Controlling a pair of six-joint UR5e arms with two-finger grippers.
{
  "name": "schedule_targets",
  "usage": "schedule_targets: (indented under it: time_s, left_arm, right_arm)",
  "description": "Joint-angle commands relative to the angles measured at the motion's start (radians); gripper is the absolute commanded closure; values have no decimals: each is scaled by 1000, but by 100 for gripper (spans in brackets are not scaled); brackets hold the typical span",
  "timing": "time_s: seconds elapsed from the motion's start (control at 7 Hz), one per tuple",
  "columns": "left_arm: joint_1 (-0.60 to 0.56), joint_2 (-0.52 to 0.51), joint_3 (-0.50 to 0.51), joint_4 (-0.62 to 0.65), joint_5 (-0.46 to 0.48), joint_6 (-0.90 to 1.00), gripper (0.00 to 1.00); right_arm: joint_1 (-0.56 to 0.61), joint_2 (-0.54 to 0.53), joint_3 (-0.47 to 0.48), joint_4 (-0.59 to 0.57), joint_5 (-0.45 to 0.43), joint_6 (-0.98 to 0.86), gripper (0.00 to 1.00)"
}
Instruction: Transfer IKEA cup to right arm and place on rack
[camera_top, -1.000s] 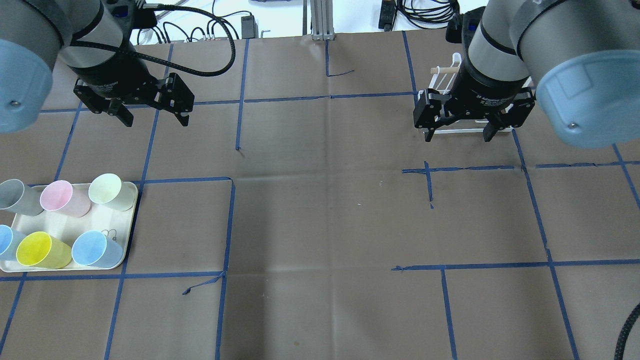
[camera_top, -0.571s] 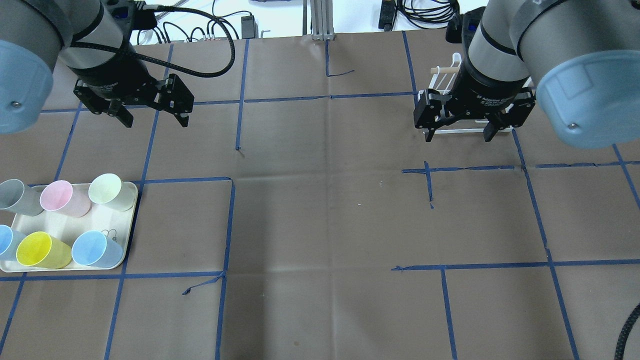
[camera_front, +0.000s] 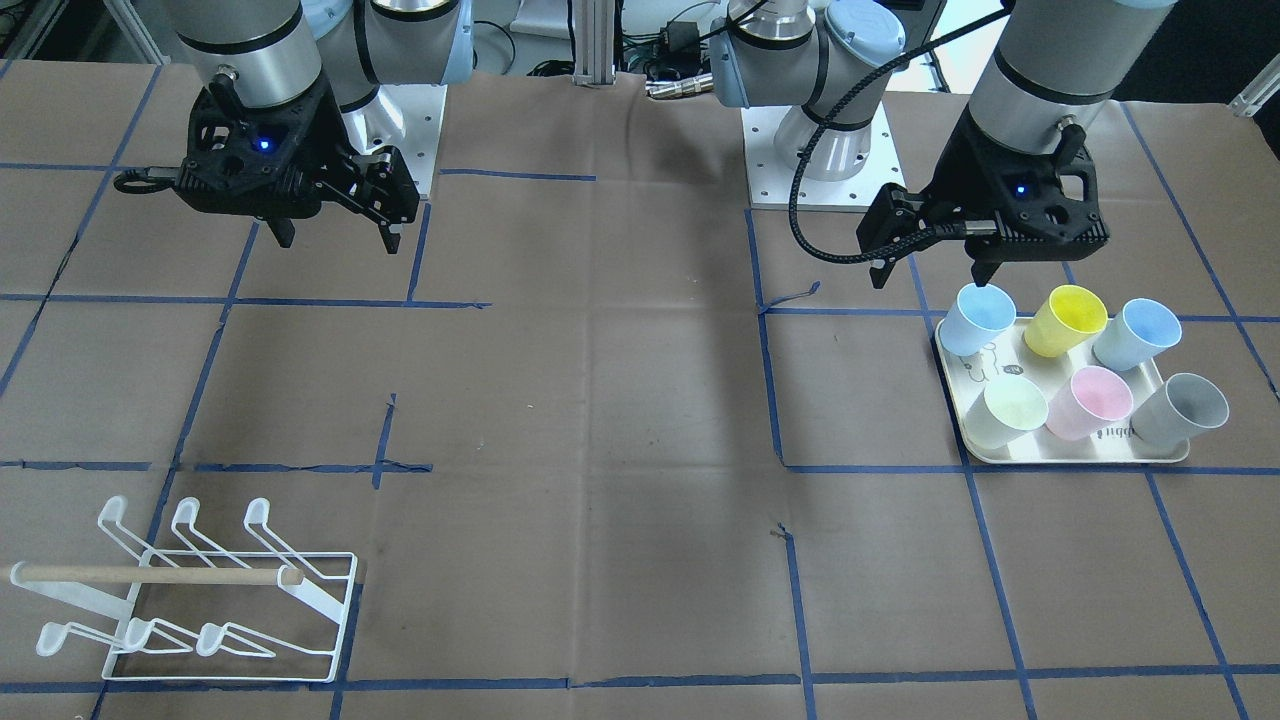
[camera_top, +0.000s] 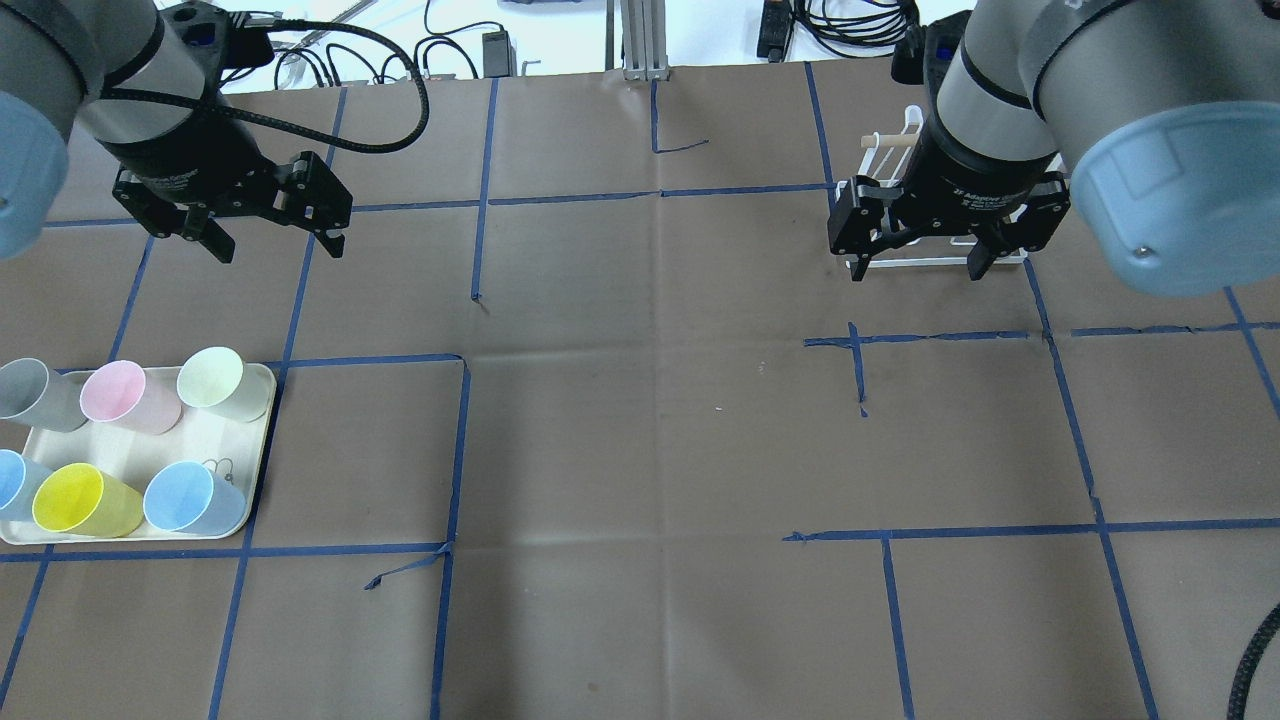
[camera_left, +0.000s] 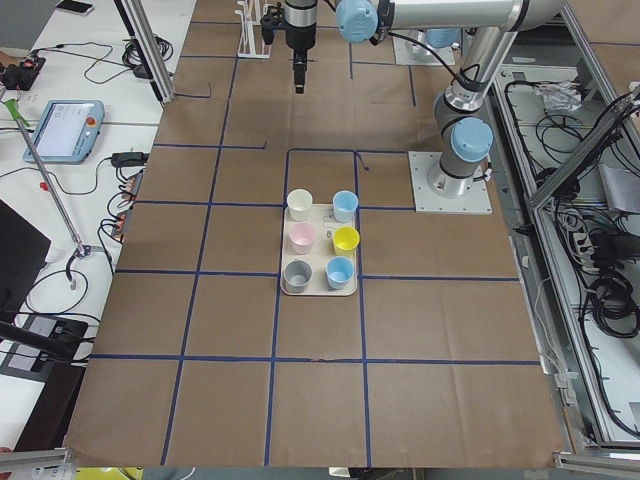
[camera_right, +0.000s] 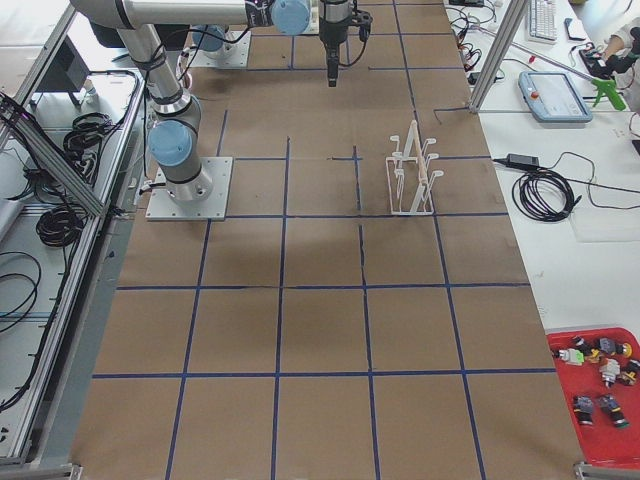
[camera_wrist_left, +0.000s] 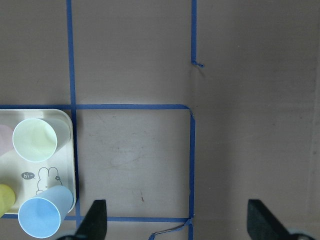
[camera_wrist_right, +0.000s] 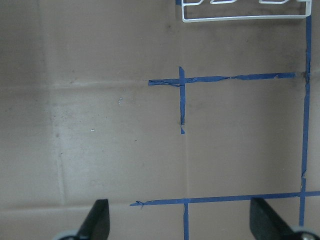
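Observation:
Several plastic cups stand on a cream tray (camera_top: 262, 440) at the near left: grey (camera_top: 25, 390), pink (camera_top: 115, 392), pale green (camera_top: 212, 378), yellow (camera_top: 70, 497) and two blue ones (camera_top: 180, 497). My left gripper (camera_top: 280, 245) is open and empty, high above the table, to the right of the tray. In the left wrist view the pale green cup (camera_wrist_left: 34, 140) and a blue cup (camera_wrist_left: 40, 225) lie at the lower left. My right gripper (camera_top: 916, 270) is open and empty, well in front of the white wire rack (camera_top: 940, 262). The rack (camera_front: 200, 600) holds no cup.
Brown paper with blue tape lines (camera_top: 460, 450) covers the table. Cables and an aluminium post (camera_top: 640, 40) lie beyond the far edge. In the front-facing view, the left gripper (camera_front: 930, 275) hangs beside the tray and the right gripper (camera_front: 338, 240) is near its base.
My left gripper has moved left and slightly toward the tray, still open. The right arm has not moved.

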Motion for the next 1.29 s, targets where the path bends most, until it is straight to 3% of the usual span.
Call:
schedule_targets:
  time_s: [0.0, 0.29, 0.43, 0.86, 1.14]
  left_arm:
    - [132, -3, -31, -7, 1, 167, 0]
    - [334, -10, -102, 20, 2, 388, 0]
    - [377, -16, -119, 57, 4, 419, 0]
    - [376, -65, -200, 143, -16, 360, 0]
    - [375, -105, -289, 296, -15, 349, 0]
  right_arm:
    - [0, 0, 0, -2, 0, -2, 0]
    - [0, 0, 2, -4, 3, 5, 0]
    - [0, 0, 0, -5, 3, 8, 0]
    - [1, 0, 0, -5, 5, 11, 0]
    - [1, 0, 0, -5, 3, 11, 0]
